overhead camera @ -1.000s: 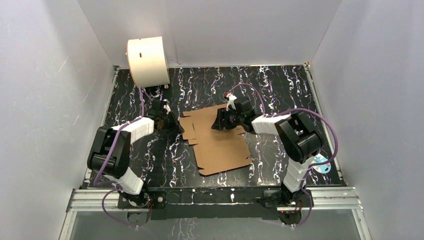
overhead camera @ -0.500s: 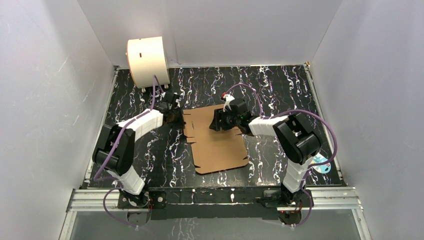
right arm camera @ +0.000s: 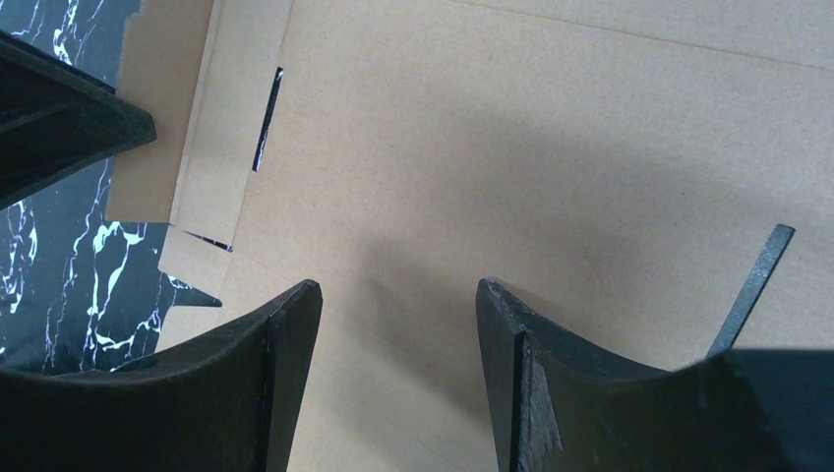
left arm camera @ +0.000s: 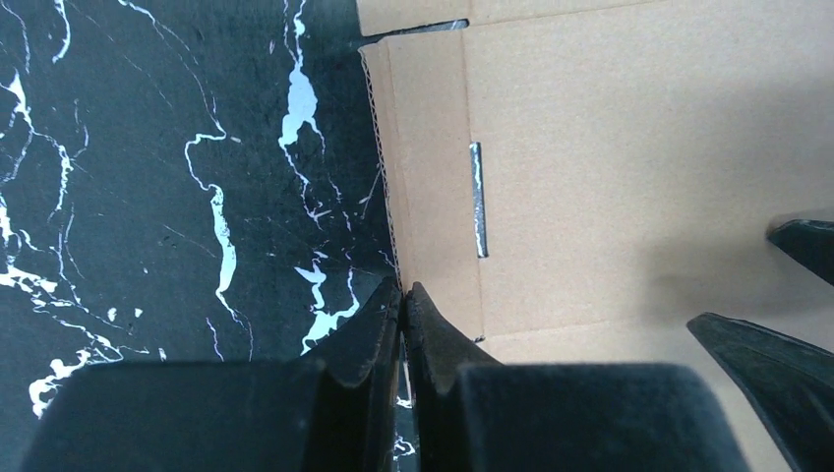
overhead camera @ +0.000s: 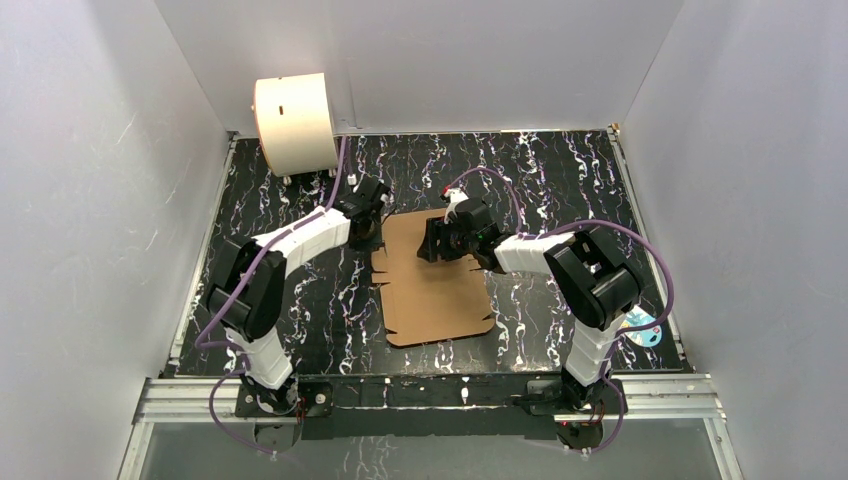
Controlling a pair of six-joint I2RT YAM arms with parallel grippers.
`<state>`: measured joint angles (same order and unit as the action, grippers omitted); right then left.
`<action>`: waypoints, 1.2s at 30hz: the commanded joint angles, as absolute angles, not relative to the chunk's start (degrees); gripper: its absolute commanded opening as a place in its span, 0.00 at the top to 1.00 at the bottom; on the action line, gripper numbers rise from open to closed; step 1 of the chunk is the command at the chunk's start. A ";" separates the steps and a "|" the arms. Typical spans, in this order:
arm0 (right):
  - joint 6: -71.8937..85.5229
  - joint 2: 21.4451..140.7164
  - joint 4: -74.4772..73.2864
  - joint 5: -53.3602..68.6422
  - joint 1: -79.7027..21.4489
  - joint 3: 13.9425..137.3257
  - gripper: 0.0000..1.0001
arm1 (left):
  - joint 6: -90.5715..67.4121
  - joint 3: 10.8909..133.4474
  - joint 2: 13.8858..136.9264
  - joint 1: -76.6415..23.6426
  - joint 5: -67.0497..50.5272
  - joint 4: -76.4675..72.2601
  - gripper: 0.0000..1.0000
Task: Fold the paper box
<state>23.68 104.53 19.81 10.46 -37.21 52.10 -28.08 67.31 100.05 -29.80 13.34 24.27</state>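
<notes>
The paper box (overhead camera: 437, 290) lies flat and unfolded on the black marbled table, a brown cardboard sheet with slots and tabs. My left gripper (overhead camera: 372, 229) is at its far left corner. In the left wrist view the left gripper (left arm camera: 403, 291) is shut, its tips pinching the corrugated edge of a side flap of the paper box (left arm camera: 610, 147). My right gripper (overhead camera: 433, 244) hovers over the far part of the sheet. Seen from the right wrist, the right gripper (right arm camera: 398, 295) is open just above the bare paper box (right arm camera: 511, 128), holding nothing.
A cream-white drum (overhead camera: 295, 122) stands at the back left corner. A small light-blue object (overhead camera: 645, 331) lies by the right arm's base. White walls close in the table on three sides.
My left arm shifted a little at the sheet's far left corner and shut on the flap edge. The sheet turned slightly, squarer to the table. The right gripper barely moved.
</notes>
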 commanded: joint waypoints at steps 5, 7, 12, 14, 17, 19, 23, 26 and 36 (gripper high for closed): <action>27.21 106.60 17.86 8.64 -37.97 52.12 0.31 | -26.48 73.55 102.21 -32.78 17.13 28.07 0.91; 28.07 106.66 18.86 9.11 -37.97 51.55 0.31 | -26.49 74.26 102.28 -33.31 17.20 28.12 0.89; 28.87 107.04 19.92 9.88 -37.97 51.33 0.31 | -26.32 76.03 103.15 -34.21 17.11 28.56 0.83; 29.04 106.92 20.18 9.93 -37.97 51.12 0.31 | -26.51 76.47 103.27 -34.70 16.72 28.65 0.81; 29.26 106.66 20.71 9.80 -37.94 50.76 0.31 | -27.03 76.91 103.29 -35.25 15.84 28.48 0.80; 29.44 106.66 20.97 9.67 -37.97 50.58 0.31 | -27.10 77.24 103.64 -35.49 15.53 28.48 0.80; 29.95 106.74 21.56 9.67 -37.98 50.30 0.31 | -27.01 77.56 104.89 -35.64 15.49 28.46 0.79; 30.15 106.88 21.88 9.43 -37.98 50.00 0.31 | -27.01 77.52 105.69 -35.92 15.61 28.24 0.79; 30.18 106.58 22.66 9.32 -37.97 49.60 0.31 | -27.58 77.28 106.27 -36.64 12.85 25.80 0.79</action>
<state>29.87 105.21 24.36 9.30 -37.36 50.85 -27.05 75.92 106.32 -35.94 14.74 25.96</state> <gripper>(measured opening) 0.687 0.209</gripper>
